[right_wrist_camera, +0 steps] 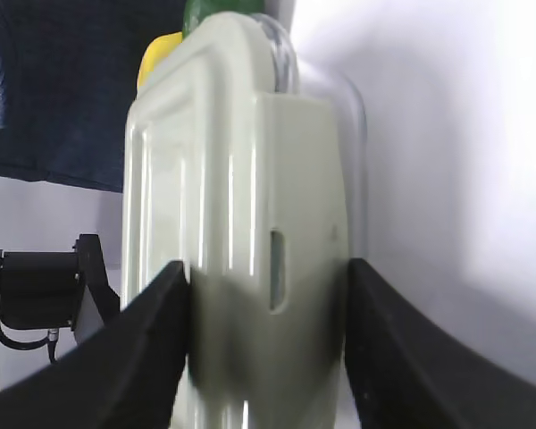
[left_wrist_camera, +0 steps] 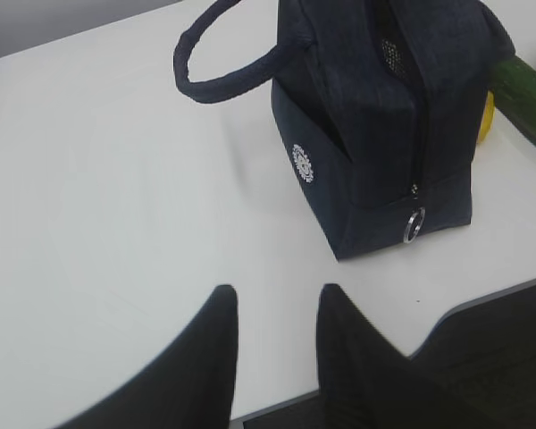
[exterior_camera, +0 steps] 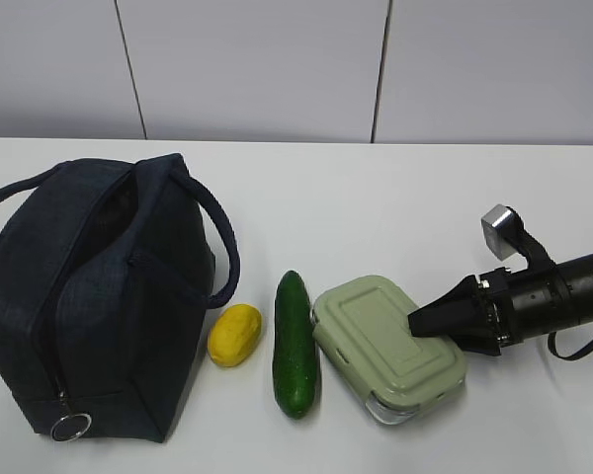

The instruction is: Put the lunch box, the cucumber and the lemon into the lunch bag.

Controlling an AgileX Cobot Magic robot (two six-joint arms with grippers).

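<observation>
The lunch box, clear with a sage-green lid, lies on the white table right of the cucumber. My right gripper reaches in from the right. In the right wrist view its fingers press both sides of the lunch box, so my right gripper is shut on it. The yellow lemon lies between the cucumber and the navy lunch bag, which stands at the left. My left gripper hovers open over bare table in front of the lunch bag, holding nothing.
The bag's loop handle hangs toward the lemon, and its metal ring pull sits at the near bottom end. The table's front edge runs just below the bag in the left wrist view. A white panelled wall backs the table.
</observation>
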